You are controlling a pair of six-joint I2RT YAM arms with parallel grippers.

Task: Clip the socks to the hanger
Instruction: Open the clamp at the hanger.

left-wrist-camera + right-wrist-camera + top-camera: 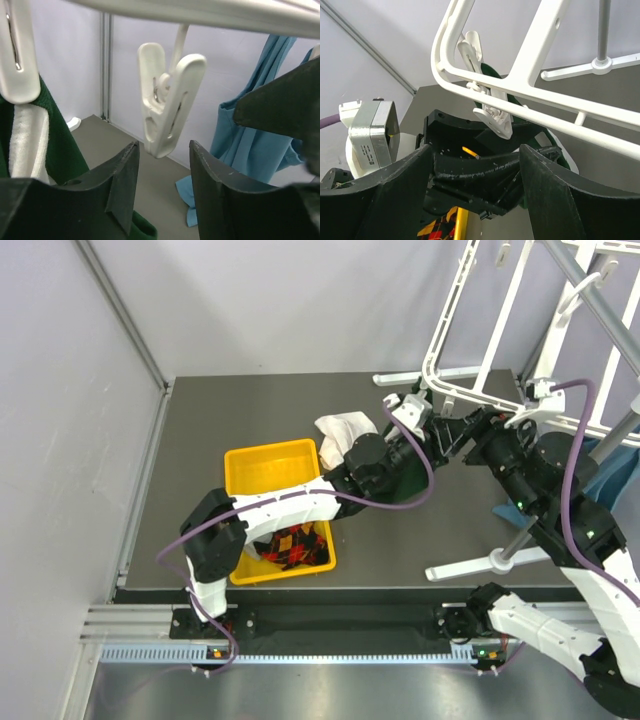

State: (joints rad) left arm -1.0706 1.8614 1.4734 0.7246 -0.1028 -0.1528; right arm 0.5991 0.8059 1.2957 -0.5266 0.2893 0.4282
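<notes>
A: Room round the clip?
B: Tight; left gripper [162, 150] has its jaws apart, a white clip [167, 100] hanging in the gap, seemingly clear of both fingers; right gripper [475, 155] also spread wide, facing the left one just under the hanger [480, 390]
A: Hanger's lie?
B: Tilted over the far right of the table [200, 440]; near rail runs left to right, cross bars run away and upward
A: Socks?
B: Argyle pair [295, 545] heaped in the yellow bin [265, 458], near the left arm's base; light sock [345, 428] lies just beyond the bin's far corner
A: Surface, room?
B: Dark grey top, pale walls; blue cloth [260, 125] hangs to the right
</notes>
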